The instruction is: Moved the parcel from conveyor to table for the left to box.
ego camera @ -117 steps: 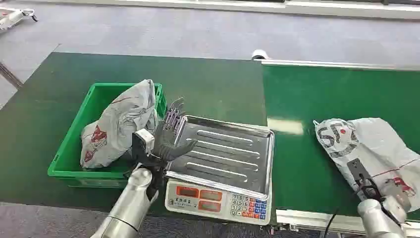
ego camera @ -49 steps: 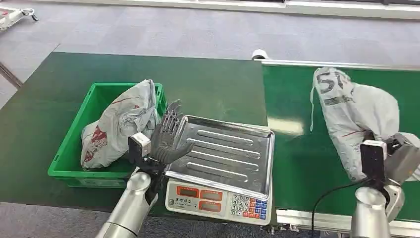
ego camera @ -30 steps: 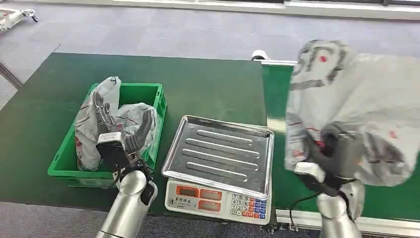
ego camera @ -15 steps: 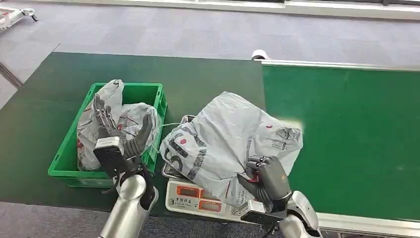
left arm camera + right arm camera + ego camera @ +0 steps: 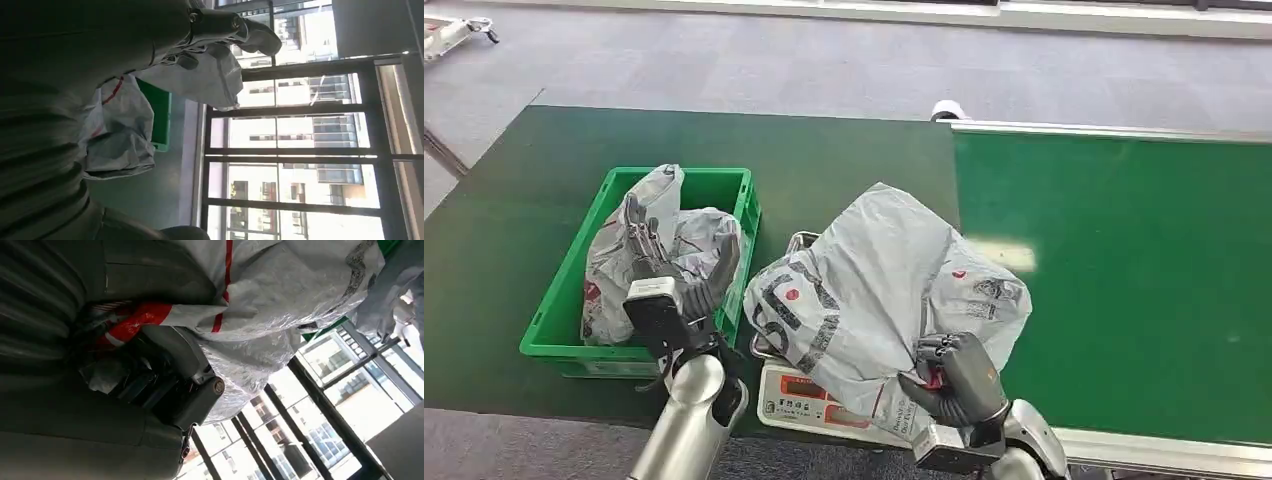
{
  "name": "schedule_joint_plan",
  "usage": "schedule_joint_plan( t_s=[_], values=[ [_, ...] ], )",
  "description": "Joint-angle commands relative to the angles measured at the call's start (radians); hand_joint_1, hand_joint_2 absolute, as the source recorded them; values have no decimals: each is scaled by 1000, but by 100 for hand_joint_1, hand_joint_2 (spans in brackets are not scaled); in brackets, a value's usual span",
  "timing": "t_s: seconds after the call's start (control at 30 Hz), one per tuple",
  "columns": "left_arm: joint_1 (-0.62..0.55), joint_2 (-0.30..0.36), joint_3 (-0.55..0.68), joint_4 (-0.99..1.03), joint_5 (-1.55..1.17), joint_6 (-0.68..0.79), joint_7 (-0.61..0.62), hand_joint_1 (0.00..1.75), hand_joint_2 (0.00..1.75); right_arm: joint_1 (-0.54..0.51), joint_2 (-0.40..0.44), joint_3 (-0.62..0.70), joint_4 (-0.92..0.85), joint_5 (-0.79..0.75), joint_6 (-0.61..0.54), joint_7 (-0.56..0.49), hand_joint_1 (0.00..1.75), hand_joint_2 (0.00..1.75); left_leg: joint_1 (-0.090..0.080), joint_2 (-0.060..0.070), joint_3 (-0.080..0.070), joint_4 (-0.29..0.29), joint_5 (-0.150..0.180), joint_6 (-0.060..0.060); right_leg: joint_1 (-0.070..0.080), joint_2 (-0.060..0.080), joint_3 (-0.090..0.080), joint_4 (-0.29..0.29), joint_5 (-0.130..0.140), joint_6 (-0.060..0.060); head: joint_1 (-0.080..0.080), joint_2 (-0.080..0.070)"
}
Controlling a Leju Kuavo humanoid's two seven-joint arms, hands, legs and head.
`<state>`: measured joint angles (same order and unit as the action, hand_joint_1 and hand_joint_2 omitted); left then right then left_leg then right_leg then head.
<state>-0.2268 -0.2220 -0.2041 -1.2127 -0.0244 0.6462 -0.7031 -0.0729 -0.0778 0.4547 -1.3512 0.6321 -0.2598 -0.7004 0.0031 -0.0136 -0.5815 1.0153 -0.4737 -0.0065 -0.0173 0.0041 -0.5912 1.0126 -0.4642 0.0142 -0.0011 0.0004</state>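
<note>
**Right hand gripping the parcel over the scale**

The right hand is seen at 5 o'clock in the head view, its fingers curled into the near edge of the grey parcel, which is thereby held. The parcel is draped over the weighing scale, so that the tray is almost wholly covered; a sliver of tray rim is exposed at the far left corner, and part of the display panel at the near edge. In the right wrist view the red-and-white printed film of the parcel is bunched against the palm.

The left hand is raised at 8 o'clock over the near right part of the green bin, fingers spread and nothing held. A second grey bag is lodged inside the bin, standing above its rim.

Open green belt is offered by the conveyor from 1 to 4 o'clock, bounded by a metal rail at its far edge and another at its near edge. The dark green table lies bare at 12 o'clock, beyond the bin and scale. Bin and scale stand just beside one another, with only a narrow gap between them.
</note>
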Motion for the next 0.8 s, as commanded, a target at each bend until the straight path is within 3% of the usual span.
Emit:
schedule_joint_plan(
  t_s=[0.03,0.37,0.8],
  values=[
    [-22,15,-50,75,-1,-27,5,0,175,0,-64,7,29,-30,-86,8,0,175,1,0,4,-4,2,0,2,-2,6,-6,2,-1,0,0],
    [-30,17,-86,99,-2,-28,5,0,175,31,-73,-18,-52,-80,-317,2,0,175,0,0,1,-1,1,0,0,-2,2,-1,0,-1,0,0],
    [-30,19,-91,102,-4,-25,5,0,175,34,-74,-7,-88,-111,-344,2,0,175,0,0,1,-1,1,0,0,-1,2,-2,1,-1,0,0]
  ],
)
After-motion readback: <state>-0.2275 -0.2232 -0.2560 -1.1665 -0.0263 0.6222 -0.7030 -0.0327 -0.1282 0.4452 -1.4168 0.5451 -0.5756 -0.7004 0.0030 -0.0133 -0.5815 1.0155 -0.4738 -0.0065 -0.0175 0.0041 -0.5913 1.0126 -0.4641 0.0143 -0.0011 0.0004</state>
